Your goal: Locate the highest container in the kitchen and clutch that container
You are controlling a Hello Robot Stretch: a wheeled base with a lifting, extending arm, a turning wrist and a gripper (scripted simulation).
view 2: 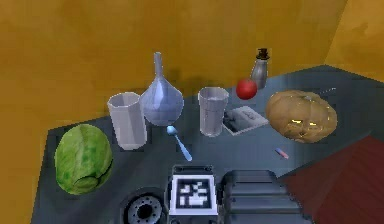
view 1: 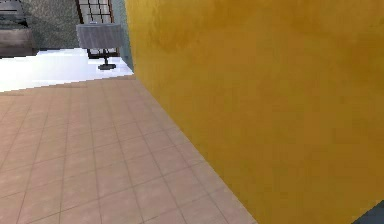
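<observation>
A dark grey countertop (view 2: 330, 85) stands against a yellow wall in the arm side view. On it are a pale blue long-necked vase (view 2: 161, 96), the tallest item there, with a white cup (view 2: 126, 120) to its left and a grey cup (view 2: 212, 110) to its right. At the bottom edge I see the arm's end with a white marked square (view 2: 195, 193) and the gripper's dark body (view 2: 146, 208) right of it. Its far end is not clear, so I cannot tell whether it holds anything.
Also on the counter are a green cabbage (view 2: 82, 160), a spoon (view 2: 180, 142), a red round fruit (view 2: 245, 89), a small shaker (view 2: 259, 68), a carved pumpkin (view 2: 302, 115) and a flat booklet (view 2: 246, 121). In the forward view, a yellow wall (view 1: 270, 100) borders a tiled floor (view 1: 90, 150), and a lamp (view 1: 101, 44) stands far off.
</observation>
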